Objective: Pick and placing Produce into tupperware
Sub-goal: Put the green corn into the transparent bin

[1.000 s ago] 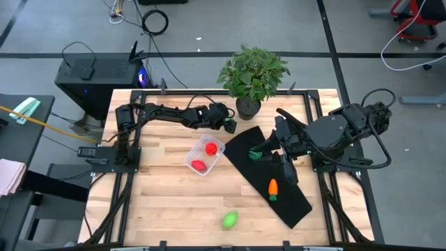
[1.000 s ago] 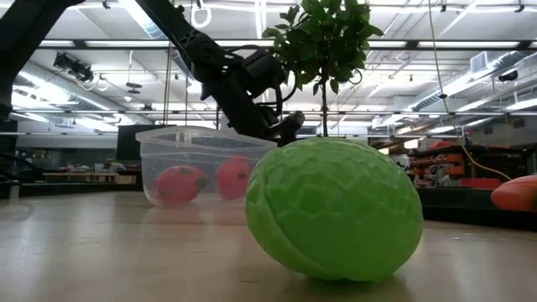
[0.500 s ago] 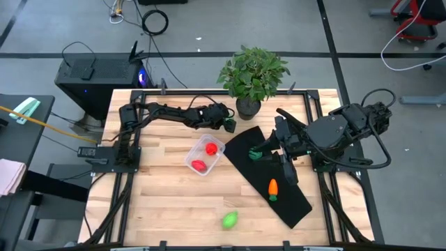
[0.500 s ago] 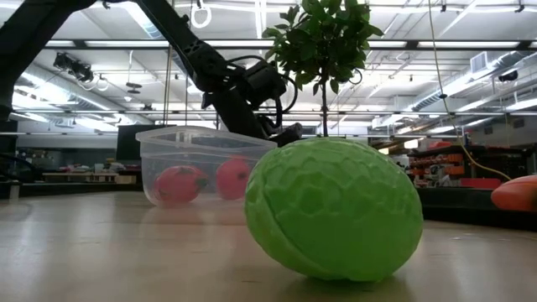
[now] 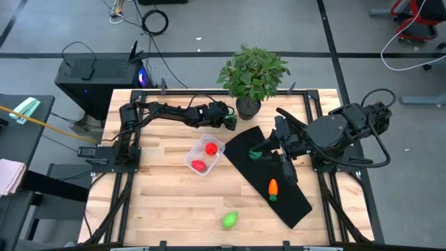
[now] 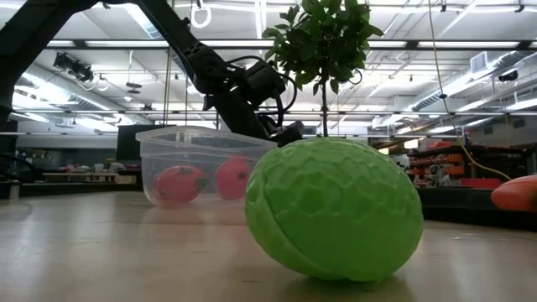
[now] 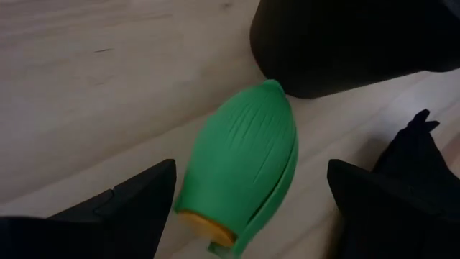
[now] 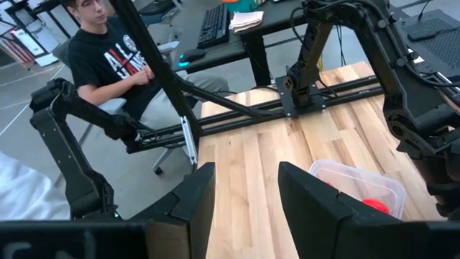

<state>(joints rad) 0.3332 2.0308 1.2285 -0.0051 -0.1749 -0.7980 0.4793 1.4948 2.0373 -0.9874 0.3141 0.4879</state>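
Beside the plant pot (image 7: 345,43), left tool (image 7: 244,198) open around green piece (image 7: 241,169), base cropped

Both arms matte black, jointed, w/ looping black cables.

**2 red pieces in the tupperware, 4 still outside it**

The tupperware (image 5: 205,155) is a clear squarish container with rounded corners, sitting upright and open-topped. Inside it lie 2 red pieces (image 5: 210,148) (image 5: 198,166), side by side.

A light green ribbed piece (image 7: 241,167) with an orange underside lies on its side on the wood, beyond the tupperware's far corner.

A dark green round piece (image 5: 256,155) lies to the tupperware's right. The orange carrot (image 5: 273,189) with its green top lies further right and nearer the front.

A second light green piece (image 5: 229,220), egg-shaped with a scaly surface, rests well in front of the tupperware.
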